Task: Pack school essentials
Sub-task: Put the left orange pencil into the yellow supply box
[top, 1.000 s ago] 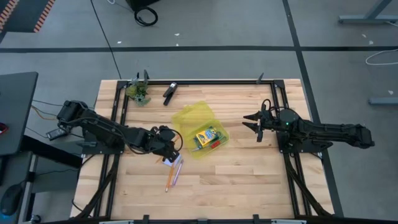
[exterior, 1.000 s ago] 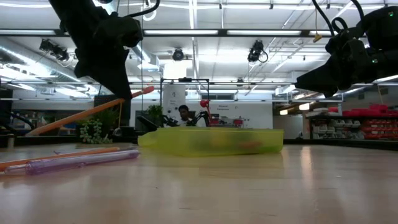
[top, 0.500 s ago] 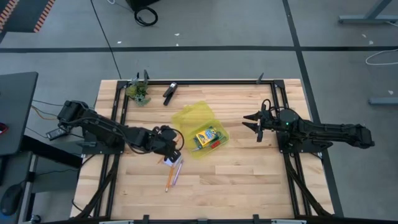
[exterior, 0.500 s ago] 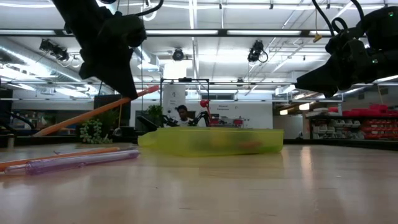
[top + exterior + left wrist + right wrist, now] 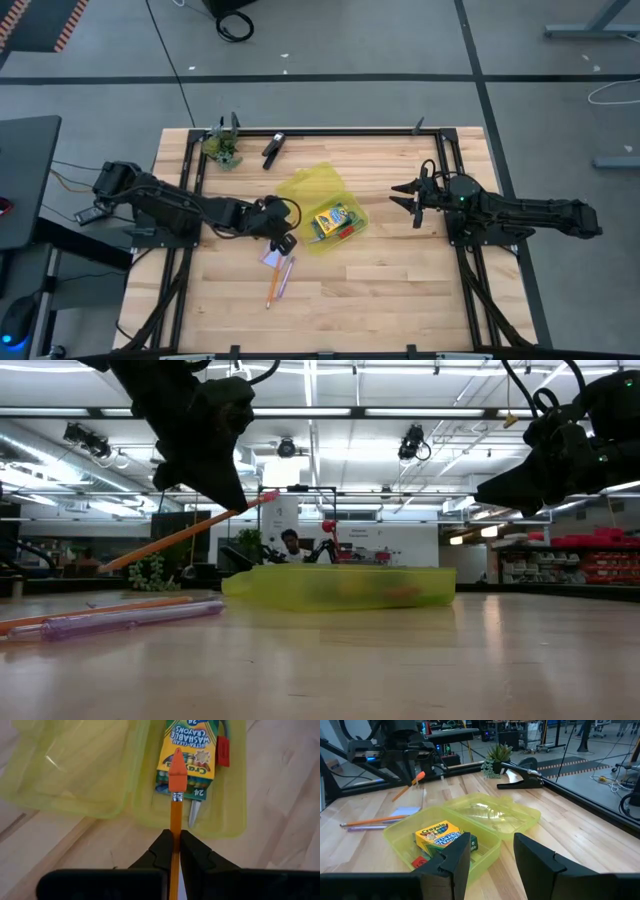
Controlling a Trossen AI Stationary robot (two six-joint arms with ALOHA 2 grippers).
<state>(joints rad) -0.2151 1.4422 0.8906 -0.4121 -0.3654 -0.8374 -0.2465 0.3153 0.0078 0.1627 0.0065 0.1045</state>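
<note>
Since 1 s ago, my left gripper (image 5: 283,243) moved from over the notepad twd the case, lifting the orange pencil (image 5: 173,820) higher off the table; right arm didn't shift.

Pencils: 3 total. One orange w/ an orange eraser cap, clamped betw. my left fingers (image 5: 162,851), tilted up, its capped end pointing at the crayon box (image 5: 188,751) and hanging over the case rim. Two more on the wood (image 5: 400,290) near the front edge: 1 orange (image 5: 271,288), 1 purple (image 5: 284,277), side by side, touching or nearly.

Crayon box: 1, lying flat in the tray of the case (image 5: 345,238). Label reads "ULTRA-CLEAN WASHABLE CRAYONS", "Crayola", "24". Scissors: 1, a blade tip (image 5: 194,813) shows, sticking out from under the box. Eraser: 1, red (image 5: 223,751), just beside the box. Notepad: 1 (image 5: 271,258), on the table just below my left gripper, by the loose pencils' upper ends.

Case: 1, translucent yellow, open, lid (image 5: 305,187) flat twd the back.

Right gripper (image 5: 408,195) hangs right of the case, well apart, fingers spread, holding nothing.

Back-left corner: 1 small plant (image 5: 224,149), 1 black clip (image 5: 272,148) beside it.
</note>
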